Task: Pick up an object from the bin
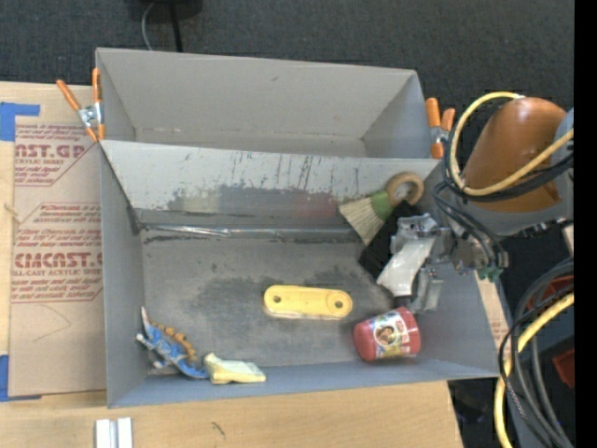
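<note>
Hanging low at the right side of the grey metal bin [252,110], my arm [522,157] comes in over the rim. My gripper [420,283] is down near the floor by the right wall. I cannot tell whether it is spread or pressed together, and I see nothing pinched in it, so I judge the pick not yet made. The approach looks mostly done. The grasp and the lift are what is left.

Of the loose things, the yellow oblong plate [308,302] with two holes lies flat on the floor, near my gripper on the side away from the wall and apart from it. The red can [387,334], lying on its side, is just beside my gripper, toward the bin's front edge. On the other side, toward the back wall, a small brush [368,215] with pale bristles and a green handle rests against a black thing [384,243]. That black thing reaches down to my gripper. I cannot say which of these near ones is the one to take.

Well apart, in the front left corner, lie a blue and tan toy creature [168,348] and a pale yellow piece [233,371].
</note>
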`<move>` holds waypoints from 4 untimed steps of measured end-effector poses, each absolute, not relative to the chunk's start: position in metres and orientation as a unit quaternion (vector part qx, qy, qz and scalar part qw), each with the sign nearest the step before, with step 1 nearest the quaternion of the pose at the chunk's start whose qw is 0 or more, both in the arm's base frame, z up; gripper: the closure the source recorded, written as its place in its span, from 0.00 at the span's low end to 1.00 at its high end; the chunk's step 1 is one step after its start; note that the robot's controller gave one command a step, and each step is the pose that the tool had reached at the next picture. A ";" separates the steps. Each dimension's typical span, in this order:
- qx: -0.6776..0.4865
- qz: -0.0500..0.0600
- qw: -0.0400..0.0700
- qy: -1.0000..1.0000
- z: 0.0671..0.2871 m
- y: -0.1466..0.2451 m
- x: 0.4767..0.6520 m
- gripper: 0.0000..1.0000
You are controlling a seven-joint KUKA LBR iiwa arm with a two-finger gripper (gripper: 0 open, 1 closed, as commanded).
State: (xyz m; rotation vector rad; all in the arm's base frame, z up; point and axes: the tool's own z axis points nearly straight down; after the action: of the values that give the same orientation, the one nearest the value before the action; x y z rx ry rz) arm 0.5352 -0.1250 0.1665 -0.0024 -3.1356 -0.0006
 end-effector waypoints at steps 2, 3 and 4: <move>0.024 0.001 -0.005 -1.000 0.102 -0.144 0.579 0.00; 0.040 0.000 -0.003 -0.999 0.111 -0.067 0.553 0.00; -0.014 -0.001 -0.002 -1.000 0.105 -0.115 0.580 0.00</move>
State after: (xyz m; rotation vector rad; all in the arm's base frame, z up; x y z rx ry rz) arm 0.5799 -0.1149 0.1051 -0.0441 -3.1445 -0.0030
